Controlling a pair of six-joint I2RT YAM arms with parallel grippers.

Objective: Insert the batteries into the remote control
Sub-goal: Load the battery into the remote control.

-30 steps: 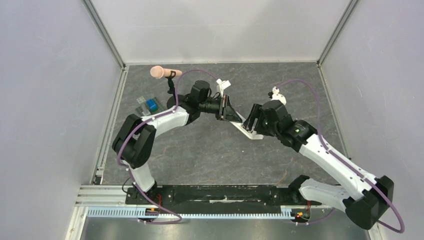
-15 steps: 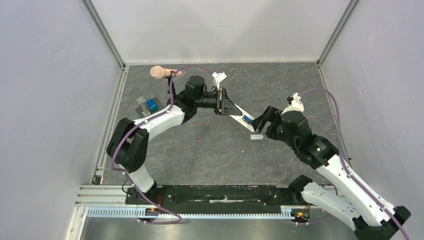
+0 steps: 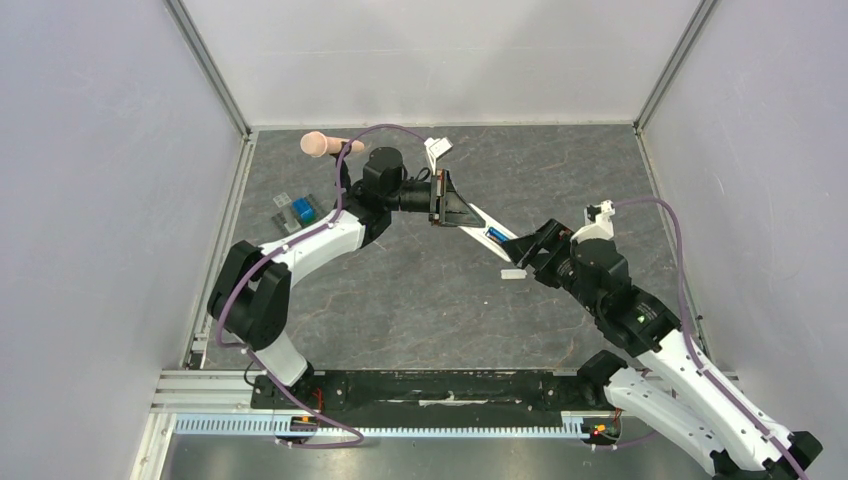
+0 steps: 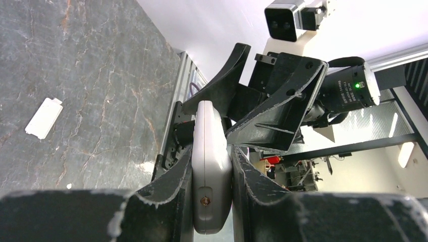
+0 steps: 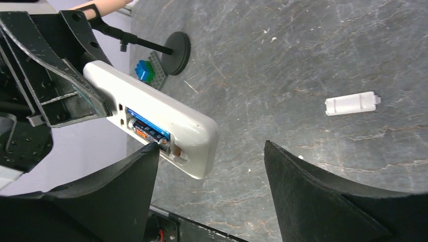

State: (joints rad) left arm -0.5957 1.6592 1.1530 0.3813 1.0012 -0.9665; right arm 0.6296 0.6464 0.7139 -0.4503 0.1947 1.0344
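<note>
Left fingers (image 4: 212,166) clamp the remote control (image 5: 156,123) in mid-air above the worktop (image 3: 400,300), batteries (image 5: 147,130) seated in its open bay. Right fingers (image 5: 209,196) spread wide, empty, just beside its free end.

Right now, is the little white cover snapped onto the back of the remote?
No, the battery cover lies alone on the table, and the remote control shows its open slot with the batteries inside.
</note>
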